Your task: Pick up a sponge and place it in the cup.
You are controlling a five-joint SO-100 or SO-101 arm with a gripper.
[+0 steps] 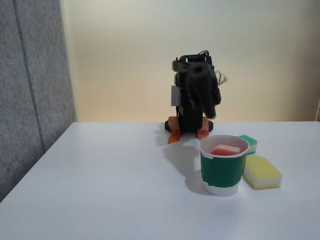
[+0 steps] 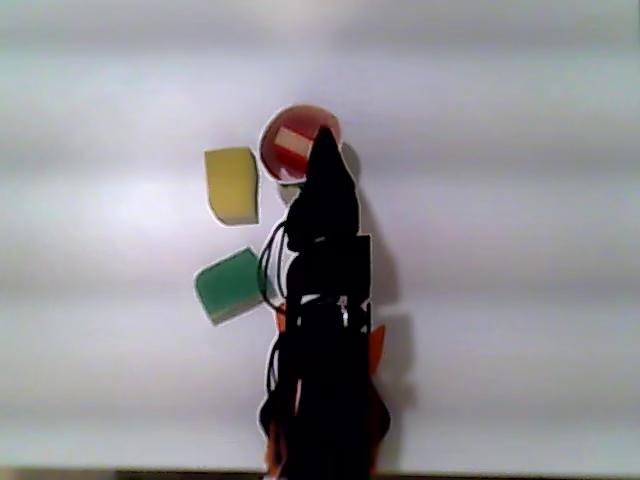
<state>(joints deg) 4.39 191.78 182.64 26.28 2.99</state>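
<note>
Your sponge [image 1: 225, 149] sits in the cup [image 1: 223, 170] (yellow sponge [image 1: 262, 173] beside it); gripper [image 2: 325, 150] is dark, likely above the rim, grip unreadable

Red-white sponge [image 1: 225, 149] lies tilted inside upright green-banded white cup [image 1: 222, 172].

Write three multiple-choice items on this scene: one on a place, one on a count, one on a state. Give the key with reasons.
1. Where is the red sponge?
A. on the table beside the cup
B. inside the cup
C. on the yellow sponge

2. How many sponges lie on the table outside the cup?
A. one
B. two
C. three

3. How does the cup stand?
A. upright
B. tipped on its side
C. upside down

Key: B, red and white show inside the rim in both views; B, only the yellow sponge and the green sponge lie out; A, its open mouth faces up.
</note>
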